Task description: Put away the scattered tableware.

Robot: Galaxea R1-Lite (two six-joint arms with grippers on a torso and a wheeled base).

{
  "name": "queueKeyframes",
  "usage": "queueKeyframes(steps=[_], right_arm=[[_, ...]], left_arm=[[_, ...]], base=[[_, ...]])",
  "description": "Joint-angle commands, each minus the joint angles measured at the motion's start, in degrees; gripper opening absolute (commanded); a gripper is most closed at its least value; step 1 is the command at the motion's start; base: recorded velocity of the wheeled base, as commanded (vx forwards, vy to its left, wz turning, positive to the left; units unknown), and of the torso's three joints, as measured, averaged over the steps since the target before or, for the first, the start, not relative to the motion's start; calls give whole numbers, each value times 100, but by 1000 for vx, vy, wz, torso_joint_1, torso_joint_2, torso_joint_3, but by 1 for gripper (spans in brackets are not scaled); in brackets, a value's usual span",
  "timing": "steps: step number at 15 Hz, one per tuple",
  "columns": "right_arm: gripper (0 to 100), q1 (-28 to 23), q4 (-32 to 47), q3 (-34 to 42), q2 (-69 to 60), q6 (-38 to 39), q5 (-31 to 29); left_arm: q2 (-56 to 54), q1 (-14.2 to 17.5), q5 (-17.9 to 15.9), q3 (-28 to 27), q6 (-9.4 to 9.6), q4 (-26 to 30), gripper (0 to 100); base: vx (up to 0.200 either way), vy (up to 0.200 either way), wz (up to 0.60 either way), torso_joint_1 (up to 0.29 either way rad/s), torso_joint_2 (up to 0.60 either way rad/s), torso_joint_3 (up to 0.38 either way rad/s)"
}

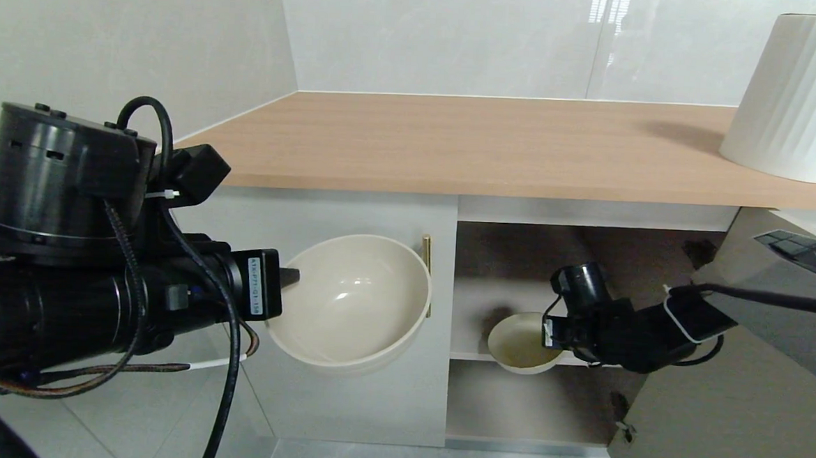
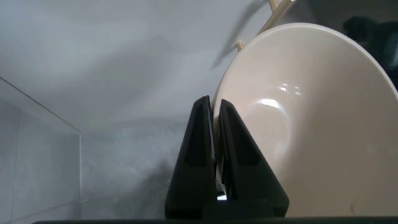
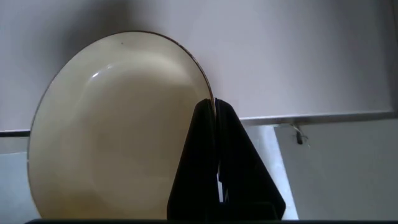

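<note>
Noted left gripper point(image 1: 292, 277) clamped edge-on to the rim of the large bowl point(image 1: 348, 303), carried beyond the jaws, near the shut door's handle point(image 1: 426, 254). Noted right gripper point(image 1: 549, 332) likewise pinching the small bowl point(image 1: 522, 341), ahead of the jaws at the shelf point(image 1: 468, 356) edge. Judged both grips thin: risk of pivoting, slipping, chipping on handle or shelf.

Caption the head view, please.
Left gripper holds a large cream bowl by the rim; right gripper holds a smaller bowl at the cabinet shelf.

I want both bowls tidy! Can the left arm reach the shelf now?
Probably not yet: the right tool and small bowl crowd the shelf, and a closed door faces the big bowl.
</note>
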Motion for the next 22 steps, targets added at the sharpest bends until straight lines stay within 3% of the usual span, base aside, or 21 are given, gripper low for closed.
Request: queueKeyframes(steps=[1, 8, 19, 20, 22], right_arm=[[0, -110, -50, -167, 379, 1, -197], [0, -338, -225, -756, 871, 36, -557], [0, -514, -252, -1240, 1179, 97, -628], [100, -523, -252, -1257, 1196, 89, -628], [100, -532, -252, -1301, 1196, 97, -619]], left_arm=[[12, -1, 1, 18, -4, -3, 0], [56, -10, 1, 27, -4, -3, 0], [56, -18, 10, 36, -12, 6, 0], [56, -18, 10, 36, -12, 6, 0], [64, -18, 10, 36, -12, 6, 0]], base=[[0, 0, 0, 0, 0, 0], [0, 0, 0, 0, 0, 0], [0, 0, 0, 0, 0, 0], [0, 0, 0, 0, 0, 0], [0, 0, 0, 0, 0, 0]])
